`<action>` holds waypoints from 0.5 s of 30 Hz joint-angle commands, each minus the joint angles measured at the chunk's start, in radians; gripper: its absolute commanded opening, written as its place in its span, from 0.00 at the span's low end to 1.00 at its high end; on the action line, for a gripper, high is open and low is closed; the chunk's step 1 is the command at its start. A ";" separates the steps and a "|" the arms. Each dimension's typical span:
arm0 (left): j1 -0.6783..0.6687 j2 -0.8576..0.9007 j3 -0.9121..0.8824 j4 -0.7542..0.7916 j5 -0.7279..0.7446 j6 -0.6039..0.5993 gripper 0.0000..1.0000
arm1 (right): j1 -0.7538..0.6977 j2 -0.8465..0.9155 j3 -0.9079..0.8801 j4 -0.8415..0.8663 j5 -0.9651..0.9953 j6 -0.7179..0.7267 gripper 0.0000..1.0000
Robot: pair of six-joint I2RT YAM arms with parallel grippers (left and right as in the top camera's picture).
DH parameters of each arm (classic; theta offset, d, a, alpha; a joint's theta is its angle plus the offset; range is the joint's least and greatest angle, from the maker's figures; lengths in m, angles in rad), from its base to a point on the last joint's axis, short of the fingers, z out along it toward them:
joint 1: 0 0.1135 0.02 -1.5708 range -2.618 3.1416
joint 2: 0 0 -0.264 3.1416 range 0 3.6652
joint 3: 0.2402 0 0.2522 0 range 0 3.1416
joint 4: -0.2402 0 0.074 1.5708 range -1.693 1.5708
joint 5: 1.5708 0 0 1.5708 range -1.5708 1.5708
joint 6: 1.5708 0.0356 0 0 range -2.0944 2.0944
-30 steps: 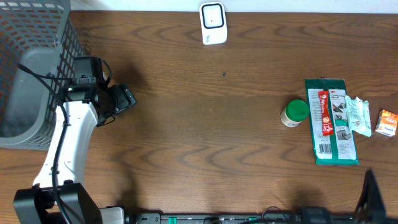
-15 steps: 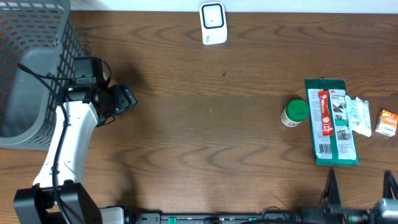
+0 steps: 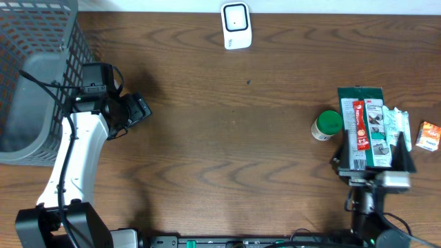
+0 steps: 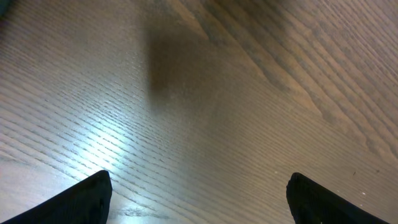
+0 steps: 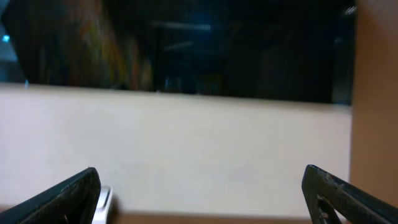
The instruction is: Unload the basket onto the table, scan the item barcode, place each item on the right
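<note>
Overhead view: a brown wooden tabletop (image 3: 227,138) with a small white barcode scanner (image 3: 236,26) standing at the 12 o'clock edge and a grey mesh basket (image 3: 27,69) at 9 to 10 o'clock. The white left arm reaches up from 7 o'clock, its dark left end effector (image 3: 140,109) beside the basket over bare wood. At 3 o'clock lies a cluster of goods: a green packet (image 3: 368,96) with a red stick (image 3: 358,124) on top, a green-lidded bottle (image 3: 326,125) just on its 9 o'clock side, a clear wrapper (image 3: 397,127) and a small orange box (image 3: 430,136) on its 3 o'clock side. The right end effector (image 3: 373,157) sits at the packet's 6 o'clock end, one dark finger on either side; whether they touch it is unclear. Left wrist view: the left end effector (image 4: 198,193) is spread wide with only wood grain between its tips. Right wrist view: the right end effector (image 5: 205,193) is spread wide, empty, facing a blurred pale surface below a dark band.
</note>
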State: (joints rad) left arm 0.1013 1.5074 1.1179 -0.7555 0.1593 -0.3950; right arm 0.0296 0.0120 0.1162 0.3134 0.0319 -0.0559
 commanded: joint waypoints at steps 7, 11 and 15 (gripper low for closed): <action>0.004 -0.005 -0.010 -0.003 0.009 0.006 0.88 | -0.024 -0.006 -0.111 -0.126 -0.060 -0.005 0.99; 0.004 -0.005 -0.010 -0.003 0.009 0.006 0.88 | -0.024 -0.006 -0.111 -0.345 -0.060 -0.005 0.99; 0.004 -0.005 -0.010 -0.003 0.009 0.005 0.88 | -0.024 -0.006 -0.111 -0.388 -0.050 -0.032 0.99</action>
State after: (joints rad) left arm 0.1013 1.5074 1.1175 -0.7563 0.1596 -0.3950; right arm 0.0219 0.0128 0.0063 -0.0692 -0.0193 -0.0589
